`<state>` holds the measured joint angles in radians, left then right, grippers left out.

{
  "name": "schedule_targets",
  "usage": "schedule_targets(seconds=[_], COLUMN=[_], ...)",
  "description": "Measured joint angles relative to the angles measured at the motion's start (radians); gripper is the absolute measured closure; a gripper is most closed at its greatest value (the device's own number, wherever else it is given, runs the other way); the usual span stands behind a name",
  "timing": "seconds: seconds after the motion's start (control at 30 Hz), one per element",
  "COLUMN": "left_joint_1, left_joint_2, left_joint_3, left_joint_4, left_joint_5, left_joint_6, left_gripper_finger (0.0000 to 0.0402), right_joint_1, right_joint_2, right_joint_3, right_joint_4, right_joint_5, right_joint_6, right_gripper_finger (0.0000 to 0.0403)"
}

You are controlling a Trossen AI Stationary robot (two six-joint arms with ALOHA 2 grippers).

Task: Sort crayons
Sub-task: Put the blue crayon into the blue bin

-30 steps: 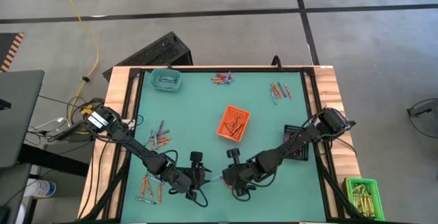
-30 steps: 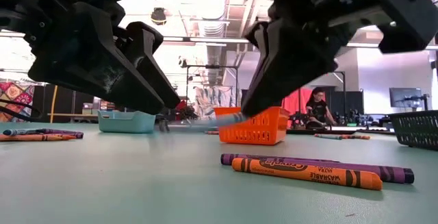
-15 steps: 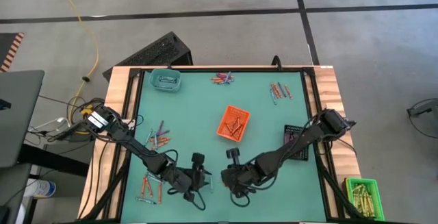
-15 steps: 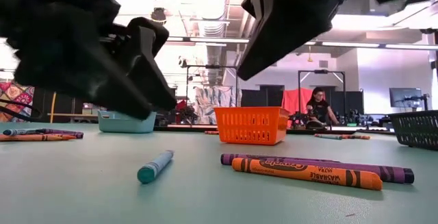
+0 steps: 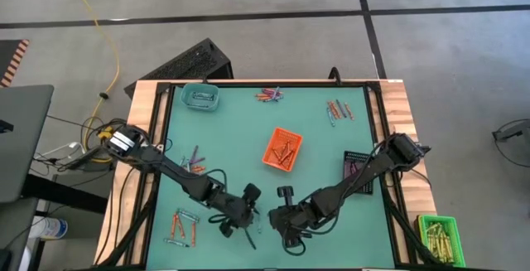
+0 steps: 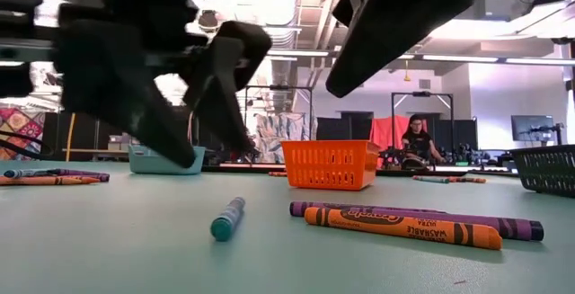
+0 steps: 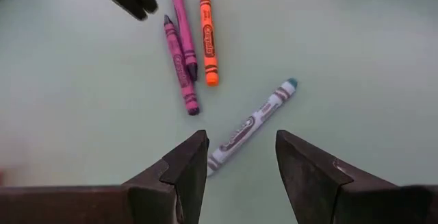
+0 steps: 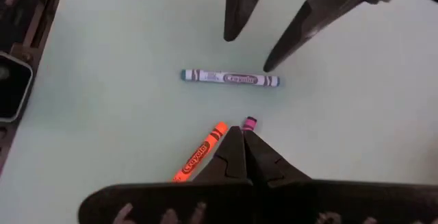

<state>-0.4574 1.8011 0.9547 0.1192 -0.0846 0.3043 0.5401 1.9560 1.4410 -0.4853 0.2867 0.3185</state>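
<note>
The left gripper (image 7: 236, 166) hovers with its dark fingers apart just above a blue-grey paper-wrapped crayon (image 7: 252, 125) lying loose on the green table mat (image 7: 356, 59). Beside it lie two purple-pink crayons (image 7: 181, 65) and an orange crayon (image 7: 207, 38). The right gripper (image 8: 243, 142), fingers pressed together and empty, hangs close by. Farther off stands an orange slotted plastic tray (image 5: 282, 149).
</note>
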Motion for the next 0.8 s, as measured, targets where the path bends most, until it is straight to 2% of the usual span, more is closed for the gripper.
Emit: schedule_targets(seconds=[0.23, 0.47, 0.57, 0.8], left_joint_1=[0.061, 0.113, 0.12, 0.105], left_joint_2=[0.0, 0.021, 0.078, 0.166], left_joint_3=[0.078, 0.082, 0.105, 0.21], left_joint_4=[-0.111, -0.119, -0.136, -0.235], left_joint_5=[0.167, 0.253, 0.281, 0.26], left_joint_6=[0.124, 0.184, 0.196, 0.263], left_gripper_finger=[0.0239, 0.0239, 0.0239, 0.024], right_joint_1=[0.04, 0.108, 0.131, 0.164], right_joint_2=[0.0, 0.005, 0.016, 0.046], right_joint_3=[0.0, 0.0, 0.0, 0.0], right_joint_4=[-0.008, 0.009, 0.055, 0.123], right_joint_5=[0.001, 0.061, 0.084, 0.098], right_joint_6=[0.094, 0.203, 0.229, 0.253], right_gripper_finger=[0.0403, 0.0403, 0.0403, 0.0403])
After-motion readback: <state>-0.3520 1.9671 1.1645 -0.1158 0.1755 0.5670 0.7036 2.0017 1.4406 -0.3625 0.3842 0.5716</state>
